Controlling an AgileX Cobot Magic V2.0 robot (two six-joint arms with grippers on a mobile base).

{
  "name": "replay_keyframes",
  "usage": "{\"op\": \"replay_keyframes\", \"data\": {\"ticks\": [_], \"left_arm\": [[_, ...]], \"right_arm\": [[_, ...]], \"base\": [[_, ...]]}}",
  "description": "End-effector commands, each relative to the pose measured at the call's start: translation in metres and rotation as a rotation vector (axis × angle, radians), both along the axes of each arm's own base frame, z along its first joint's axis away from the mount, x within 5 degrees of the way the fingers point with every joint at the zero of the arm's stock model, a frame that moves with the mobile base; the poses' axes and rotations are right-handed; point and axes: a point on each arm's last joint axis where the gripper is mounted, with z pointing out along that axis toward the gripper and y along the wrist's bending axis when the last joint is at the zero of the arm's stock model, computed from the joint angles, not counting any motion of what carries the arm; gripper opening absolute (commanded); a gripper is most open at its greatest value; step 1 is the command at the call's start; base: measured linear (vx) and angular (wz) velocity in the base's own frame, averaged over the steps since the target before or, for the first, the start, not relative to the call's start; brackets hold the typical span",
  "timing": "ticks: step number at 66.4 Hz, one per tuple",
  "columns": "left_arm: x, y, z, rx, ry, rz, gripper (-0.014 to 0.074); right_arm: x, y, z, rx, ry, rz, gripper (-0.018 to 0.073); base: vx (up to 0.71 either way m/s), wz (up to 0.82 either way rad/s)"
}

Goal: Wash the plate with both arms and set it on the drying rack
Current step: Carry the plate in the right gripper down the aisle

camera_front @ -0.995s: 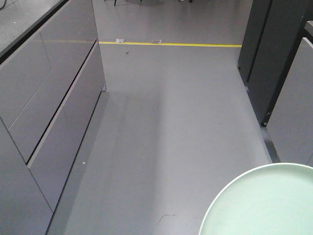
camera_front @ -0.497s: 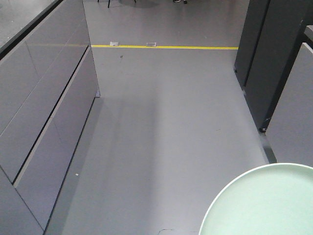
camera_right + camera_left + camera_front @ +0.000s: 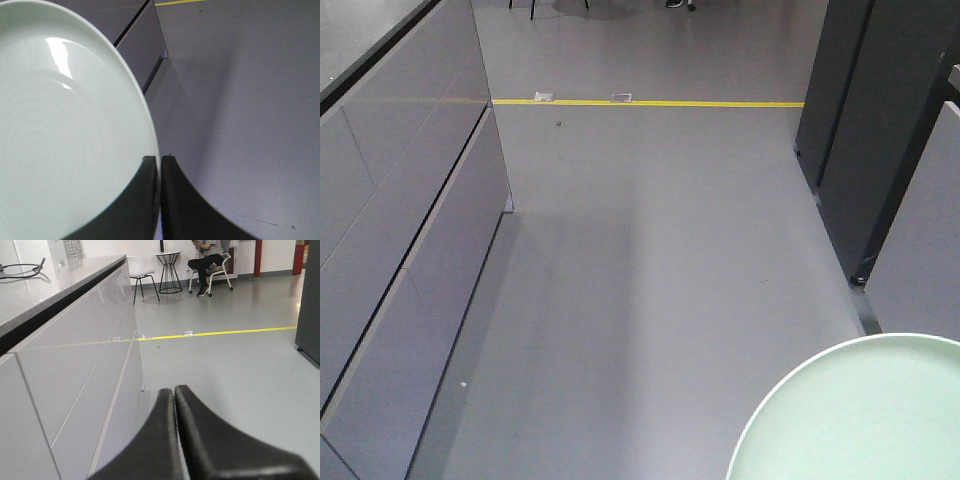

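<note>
On my left, grey cabinet drawers line the aisle, and my left gripper is clenched on nothing, fingers pressed together. Ahead, a yellow floor line crosses. Over on the right, my right gripper pinches the rim of the mint-green plate, held above the grey floor.

Closer to the plate than a second ago: yellow floor line, dropped lower in the front view. Likewise nearer the plate: end corner of the grey cabinet, swung further left, and foot of the dark cabinet. Still in view far beyond the plate, past the line: chair legs. Also lower, well left of the plate: white speck on the floor.
</note>
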Motion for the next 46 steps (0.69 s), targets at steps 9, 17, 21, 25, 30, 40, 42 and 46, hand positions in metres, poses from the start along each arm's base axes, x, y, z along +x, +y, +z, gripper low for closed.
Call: {"op": "replay_keyframes", "data": {"ticks": [9, 17, 21, 25, 30, 40, 42, 46], "left_arm": [[-0.0015, -0.0012, 0.0163, -0.003, -0.115, -0.016, -0.0006], [-0.0015, -0.0012, 0.0163, -0.003, -0.115, -0.016, -0.0006], [-0.0015, -0.0012, 0.0163, -0.003, -0.115, -0.016, -0.0006], [-0.0015, -0.0012, 0.0163, -0.003, -0.115, -0.016, -0.0006], [-0.0015, -0.0012, 0.0163, -0.003, -0.115, -0.016, -0.0006], [-0.0015, -0.0012, 0.0163, -0.003, -0.115, -0.016, -0.0006], [-0.0015, -0.0012, 0.0163, -0.003, -0.115, -0.016, -0.0006], [-0.0015, -0.0012, 0.0163, -0.003, -0.115, -0.016, -0.0006]], "right_arm": [[0.0035, 0.0006, 0.0123, 0.033, -0.073, -0.014, -0.0001], [0.0035, 0.0006, 0.0123, 0.033, -0.073, -0.014, -0.0001], [0.0035, 0.0006, 0.0123, 0.033, -0.073, -0.014, -0.0001], [0.0035, 0.0006, 0.0123, 0.033, -0.073, -0.014, -0.0001], [0.0035, 0.0006, 0.0123, 0.033, -0.073, -0.014, -0.0001], [0.0035, 0.0006, 0.0123, 0.033, -0.073, -0.014, -0.0001], [0.0035, 0.0006, 0.0123, 0.033, -0.073, -0.014, -0.0001], [0.0035, 0.0006, 0.0123, 0.033, -0.073, -0.014, -0.0001]], "base": [[0.18, -0.06], [0.17, -0.08], [0.17, -0.09], [0.16, -0.1], [0.16, -0.1], [0.16, -0.1], [0.16, -0.1], [0.16, -0.1]]}}
